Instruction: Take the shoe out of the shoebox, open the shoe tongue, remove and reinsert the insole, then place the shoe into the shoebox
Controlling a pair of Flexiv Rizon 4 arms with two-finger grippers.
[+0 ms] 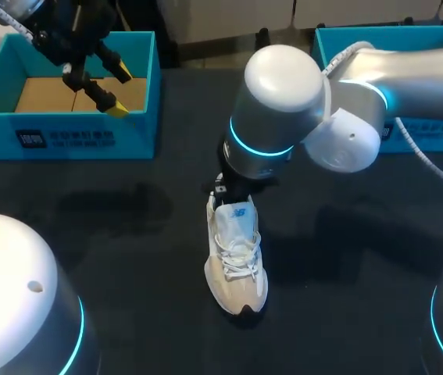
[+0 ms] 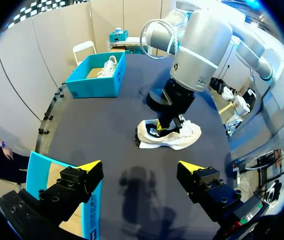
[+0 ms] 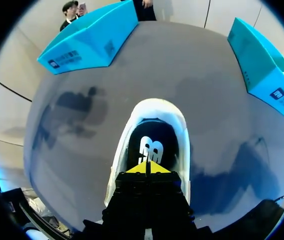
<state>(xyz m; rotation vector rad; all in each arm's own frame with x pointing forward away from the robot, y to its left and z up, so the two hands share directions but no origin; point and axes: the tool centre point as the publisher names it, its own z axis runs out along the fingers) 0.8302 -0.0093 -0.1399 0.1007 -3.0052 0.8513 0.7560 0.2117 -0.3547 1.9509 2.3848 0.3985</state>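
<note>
A white sneaker (image 1: 237, 262) stands on the dark table at the middle, its toe toward the near edge. My right arm reaches in over it, and the right gripper (image 3: 146, 167) is shut, its yellow tips pressed together just above the shoe's opening, where a dark insole (image 3: 154, 142) with a white logo shows. Nothing visible lies between the tips. From the left wrist view the shoe (image 2: 177, 140) sits under that arm's wrist. My left gripper (image 1: 119, 92) hangs open over the left blue shoebox (image 1: 65, 137), its fingers (image 2: 89, 167) wide apart and empty.
A second blue shoebox (image 1: 424, 133) stands at the back right, partly behind my right arm; the left wrist view shows another white shoe (image 2: 109, 65) inside that box (image 2: 99, 82). The left shoebox's floor is brown cardboard.
</note>
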